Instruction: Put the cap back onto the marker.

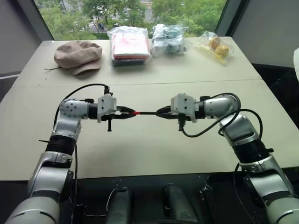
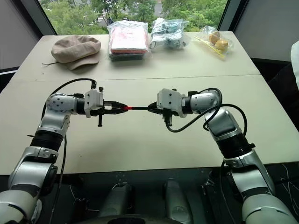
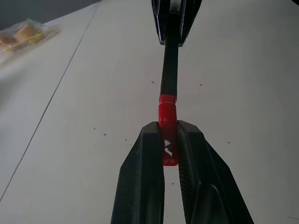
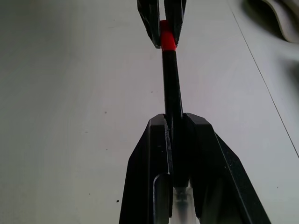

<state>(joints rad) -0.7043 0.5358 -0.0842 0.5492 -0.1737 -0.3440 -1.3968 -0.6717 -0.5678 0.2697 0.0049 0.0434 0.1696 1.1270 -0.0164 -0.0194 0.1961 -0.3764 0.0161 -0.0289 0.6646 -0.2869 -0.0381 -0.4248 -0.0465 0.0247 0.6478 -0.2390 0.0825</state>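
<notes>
**Cap and marker meet between two pincers above the counter**

The left pincer (image 1: 125,112) is clamped on the cap (image 3: 167,122), a small red cylinder pinched between its two black fingers (image 3: 142,177). In the left wrist view the cap's far end juts out past the fingertips toward the marker (image 3: 169,65). The right pincer (image 1: 161,111) is clamped on the marker, a slim black pen whose barrel runs out from between its fingers (image 4: 149,163) straight toward the other pincer.

Both pincers are held above the pale counter (image 1: 154,144), pointing at each other from either side, roughly level with one another. The marker lies nearly horizontal between them, and its forward end meets the cap: red and black join in one line with no gap visible, though how far the tip sits inside the cap cannot be told.

At the far edge of the counter, well apart from the arms, lie a tan hat (image 1: 77,55), a clear bag with red contents (image 1: 129,45), a second clear bag with dark items (image 1: 168,38) and a bag of small round yellowish items (image 1: 216,45). A seam crosses the counter between those things and the pincers.
</notes>
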